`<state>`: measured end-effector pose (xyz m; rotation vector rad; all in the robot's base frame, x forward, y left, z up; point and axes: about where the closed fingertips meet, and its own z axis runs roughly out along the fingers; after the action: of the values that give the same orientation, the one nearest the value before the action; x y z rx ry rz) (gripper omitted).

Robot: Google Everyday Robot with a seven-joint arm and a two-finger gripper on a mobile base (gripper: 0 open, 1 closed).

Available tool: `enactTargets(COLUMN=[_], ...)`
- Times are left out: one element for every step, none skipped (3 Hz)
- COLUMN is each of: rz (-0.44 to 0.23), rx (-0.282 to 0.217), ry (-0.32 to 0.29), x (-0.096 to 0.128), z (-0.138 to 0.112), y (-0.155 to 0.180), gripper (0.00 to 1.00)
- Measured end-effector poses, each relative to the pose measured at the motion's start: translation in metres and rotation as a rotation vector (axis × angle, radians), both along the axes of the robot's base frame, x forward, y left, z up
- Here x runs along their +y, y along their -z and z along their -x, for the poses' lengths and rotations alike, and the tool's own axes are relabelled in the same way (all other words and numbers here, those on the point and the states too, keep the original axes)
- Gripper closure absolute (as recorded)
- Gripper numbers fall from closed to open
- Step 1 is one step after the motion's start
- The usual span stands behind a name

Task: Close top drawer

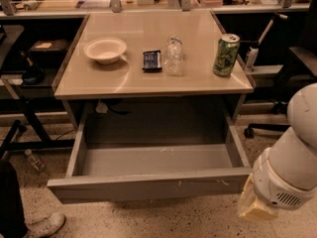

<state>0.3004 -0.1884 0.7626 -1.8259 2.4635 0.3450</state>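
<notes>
The top drawer (148,185) is a wide grey metal drawer under the tabletop. It is pulled far out and is empty, and its long flat front panel has small pale scratches right of centre. My white arm (290,167) comes in at the lower right. Its tan gripper end (256,208) sits just beyond the right end of the drawer front, at about the panel's height. I cannot tell whether it touches the panel.
On the beige tabletop (148,83) stand a white bowl (105,49), a dark packet (152,60), a clear plastic bottle (173,56) and a green can (226,54). An office chair base (270,128) is at the right. A person's shoe (42,226) is at the lower left.
</notes>
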Motion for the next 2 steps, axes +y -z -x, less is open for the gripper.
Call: enactTargets(rz=[-0.053,-0.086], rx=[0.002,-0.008], ry=[0.037,0.053], x=[0.019,0.036], z=[-0.017,-0.048], y=[0.039,0.068], gripper=[1.0,1.0])
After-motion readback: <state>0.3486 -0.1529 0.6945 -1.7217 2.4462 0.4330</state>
